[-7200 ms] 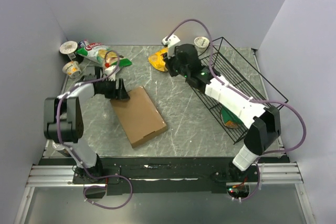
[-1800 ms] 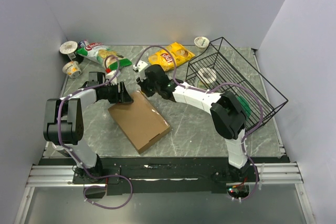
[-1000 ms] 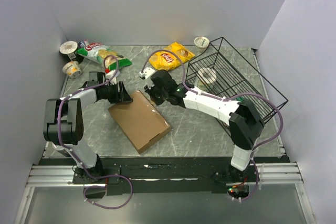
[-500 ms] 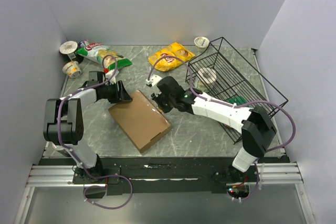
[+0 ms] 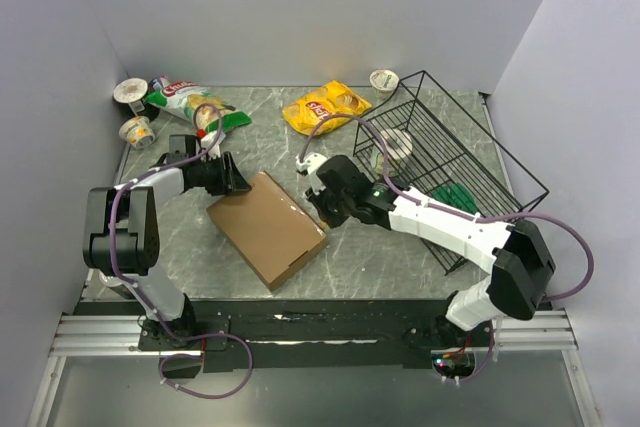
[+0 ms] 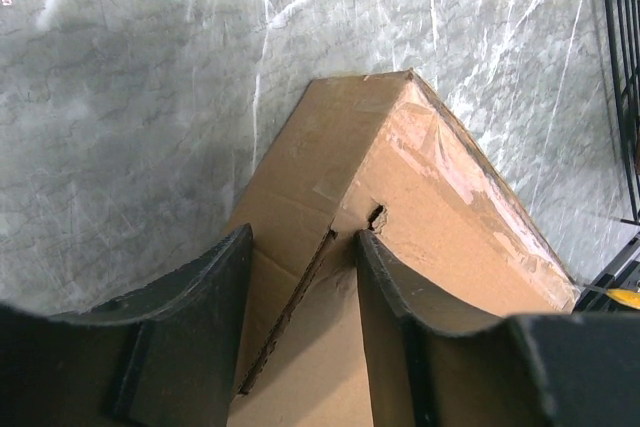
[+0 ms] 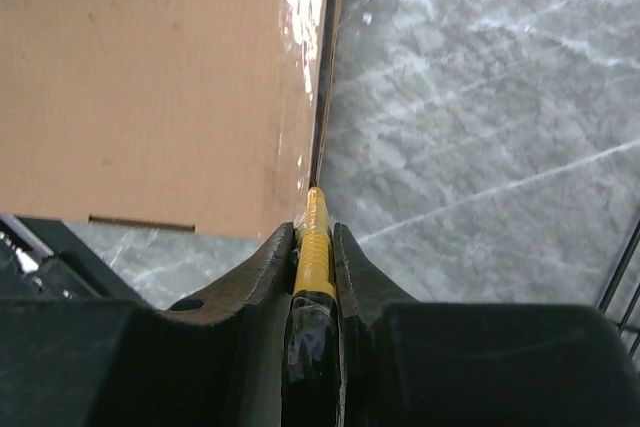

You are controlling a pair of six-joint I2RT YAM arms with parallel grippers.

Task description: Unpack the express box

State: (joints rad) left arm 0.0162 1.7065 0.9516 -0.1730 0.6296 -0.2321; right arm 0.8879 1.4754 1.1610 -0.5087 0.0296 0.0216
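The express box is a flat brown cardboard mailer, lying closed and slantwise on the marble table. My left gripper rests on its far left corner. In the left wrist view the jaws stand apart astride a corrugated flap edge of the box. My right gripper is at the box's right long edge. It is shut on a yellow cutter, whose tip sits in the seam along the edge of the box.
A black wire basket stands at the right, holding a cup and a green packet. A yellow snack bag and a cup lie at the back. A green snack bag and cups are at the back left.
My right gripper has slid along the box's right long edge from its far corner toward the near end. The left gripper has stayed on the far corner.
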